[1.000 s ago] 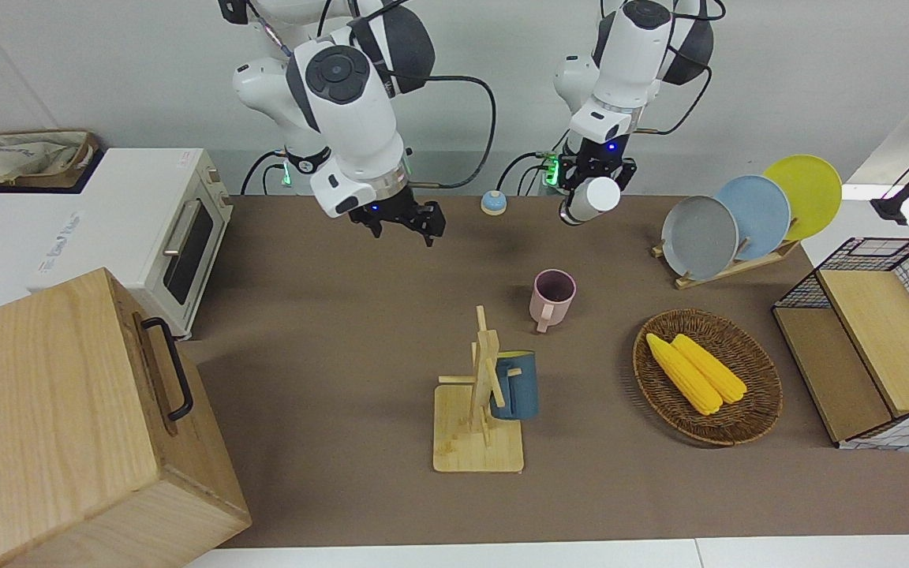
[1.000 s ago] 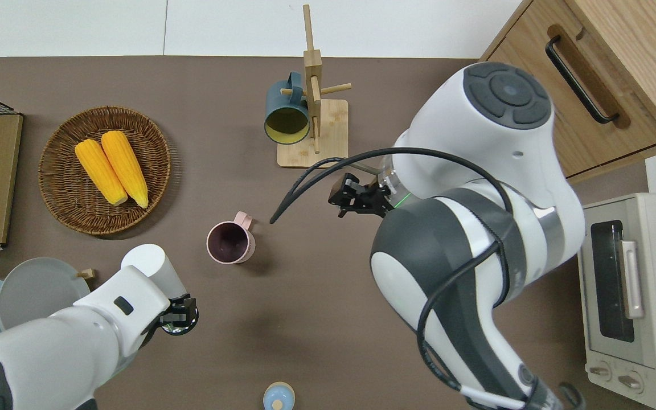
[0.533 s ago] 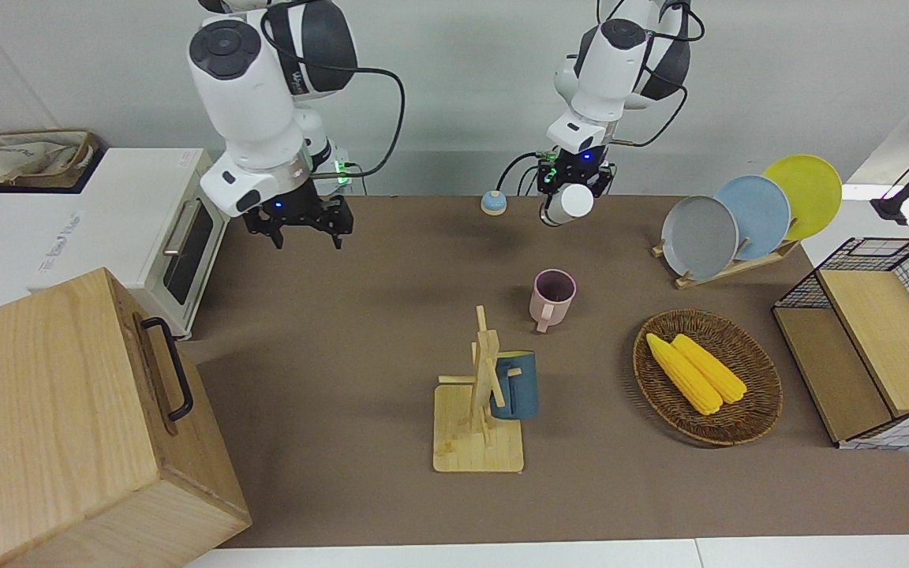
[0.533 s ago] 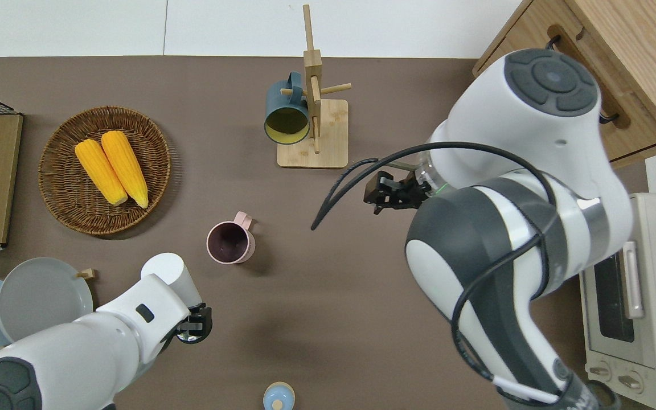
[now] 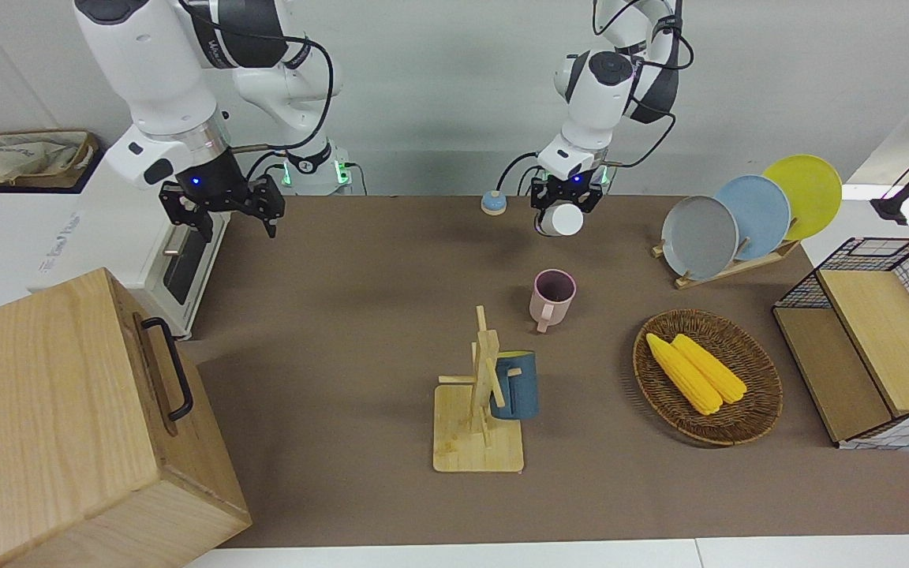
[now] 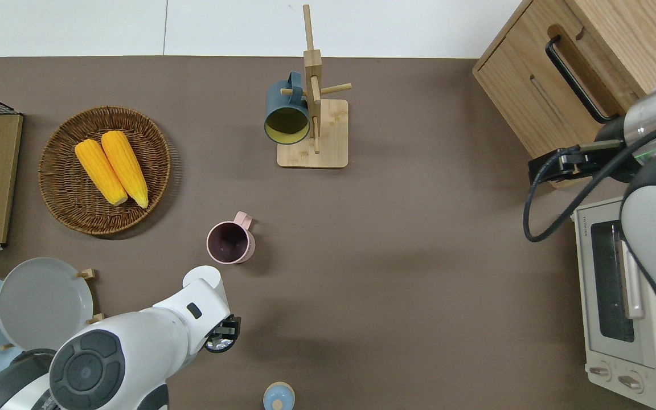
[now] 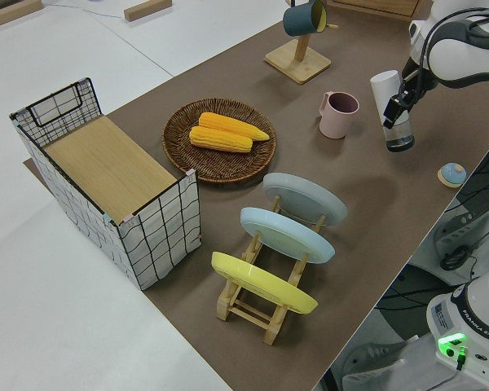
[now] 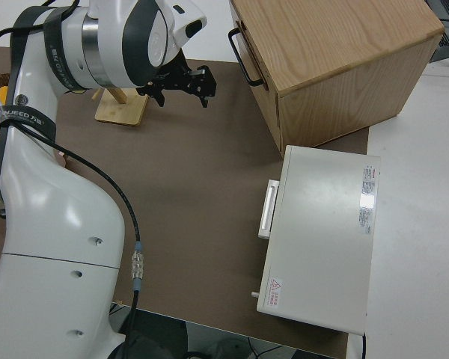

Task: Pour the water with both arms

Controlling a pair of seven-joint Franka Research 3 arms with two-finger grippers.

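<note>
My left gripper (image 5: pixel 562 203) is shut on a clear bottle with a white top (image 7: pixel 390 109), held nearly upright in the air. In the overhead view the left gripper (image 6: pixel 222 336) and the bottle (image 6: pixel 204 278) hang over bare mat between a pink mug (image 6: pixel 230 242) and a small blue bell (image 6: pixel 278 396). The pink mug (image 5: pixel 553 295) stands upright mid-table with nothing visible inside. My right gripper (image 5: pixel 226 214) is open with nothing in it. The right gripper (image 6: pixel 556 167) hangs over the mat by the corner of the wooden cabinet.
A wooden mug rack (image 6: pixel 314 125) carries a blue mug (image 6: pixel 286 117). A wicker basket (image 6: pixel 66 199) holds two corn cobs. A plate rack (image 5: pixel 727 264), a wire crate (image 5: pixel 873 339), a toaster oven (image 6: pixel 627 302) and a wooden cabinet (image 6: pixel 578 74) line the ends.
The right arm swung away from mid-table toward the oven and cabinet, its gripper still open. The left gripper drew back toward the robots with the bottle and lowered it.
</note>
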